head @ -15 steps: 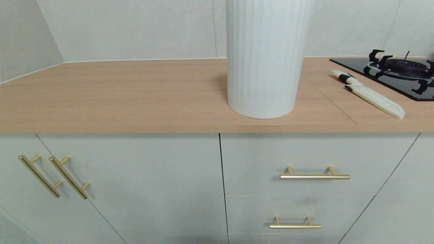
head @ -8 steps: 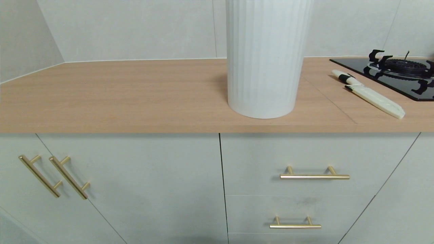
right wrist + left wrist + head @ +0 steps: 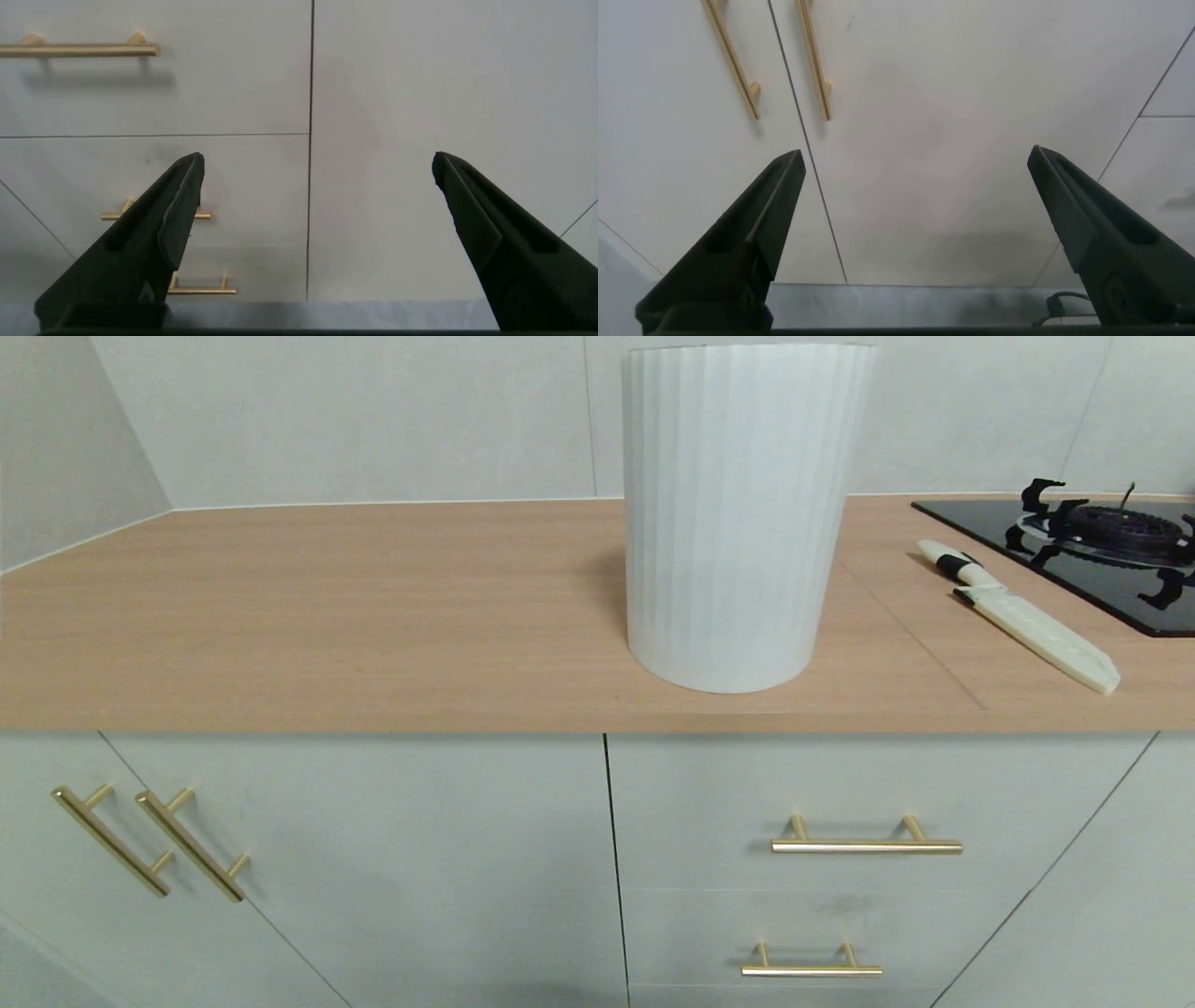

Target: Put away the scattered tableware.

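- Left wrist view: left gripper [image 3: 913, 157] spread wide, empty, facing cabinet doors [image 3: 952, 140].
- Same for right gripper [image 3: 318, 161], fronting the drawers [image 3: 159, 93].
- Up on the counter [image 3: 327, 616]: knife [image 3: 1022, 616] flat beside the hob [image 3: 1092, 574], apart from ribbed white container [image 3: 742, 513].
- Risk: clipping the counter edge on the way up, or skidding the blade.

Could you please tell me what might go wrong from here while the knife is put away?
1. The knife lies flat near the counter's front edge, blade tip foremost; a poor grasp might slide it off.
2. The white container stands near that edge; a reaching arm could tip it.
3. The left claw and right claw, both open, face the cabinet fronts below and may catch the counter when raised.
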### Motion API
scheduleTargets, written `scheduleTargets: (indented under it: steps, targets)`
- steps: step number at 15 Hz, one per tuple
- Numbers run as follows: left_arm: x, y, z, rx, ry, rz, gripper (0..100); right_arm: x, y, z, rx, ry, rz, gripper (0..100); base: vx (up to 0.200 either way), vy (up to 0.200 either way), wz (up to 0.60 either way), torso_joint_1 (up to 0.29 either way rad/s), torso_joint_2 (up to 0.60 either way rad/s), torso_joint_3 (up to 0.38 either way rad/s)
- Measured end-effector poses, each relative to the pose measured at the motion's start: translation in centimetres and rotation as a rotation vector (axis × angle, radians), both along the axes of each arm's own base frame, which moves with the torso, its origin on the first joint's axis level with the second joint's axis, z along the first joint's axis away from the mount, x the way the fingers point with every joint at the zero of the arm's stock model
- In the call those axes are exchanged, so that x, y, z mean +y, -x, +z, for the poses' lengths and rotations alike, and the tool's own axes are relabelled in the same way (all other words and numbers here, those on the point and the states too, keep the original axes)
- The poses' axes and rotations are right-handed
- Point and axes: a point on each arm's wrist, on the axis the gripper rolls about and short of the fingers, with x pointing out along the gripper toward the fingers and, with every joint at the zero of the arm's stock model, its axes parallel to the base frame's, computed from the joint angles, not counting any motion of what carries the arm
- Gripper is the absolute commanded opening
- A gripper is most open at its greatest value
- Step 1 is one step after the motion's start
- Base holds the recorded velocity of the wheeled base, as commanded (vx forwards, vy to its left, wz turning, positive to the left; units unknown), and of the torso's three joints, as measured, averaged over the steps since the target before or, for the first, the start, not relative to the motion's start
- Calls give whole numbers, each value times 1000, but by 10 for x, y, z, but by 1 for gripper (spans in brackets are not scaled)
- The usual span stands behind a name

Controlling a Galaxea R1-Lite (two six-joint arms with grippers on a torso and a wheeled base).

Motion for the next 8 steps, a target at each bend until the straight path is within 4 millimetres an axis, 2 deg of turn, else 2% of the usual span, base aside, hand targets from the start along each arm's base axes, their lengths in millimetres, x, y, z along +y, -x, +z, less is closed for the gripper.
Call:
scheduleTargets:
  steps: [3, 8]
  targets:
    - [0, 0, 0, 0, 0, 0, 100, 0, 0, 0, 0, 0, 0, 100, 0, 0, 0, 64, -526, -264]
    - [0, 0, 0, 0, 0, -1, 100, 0, 0, 0, 0, 0, 0, 100, 0, 0, 0, 264, -479, -272]
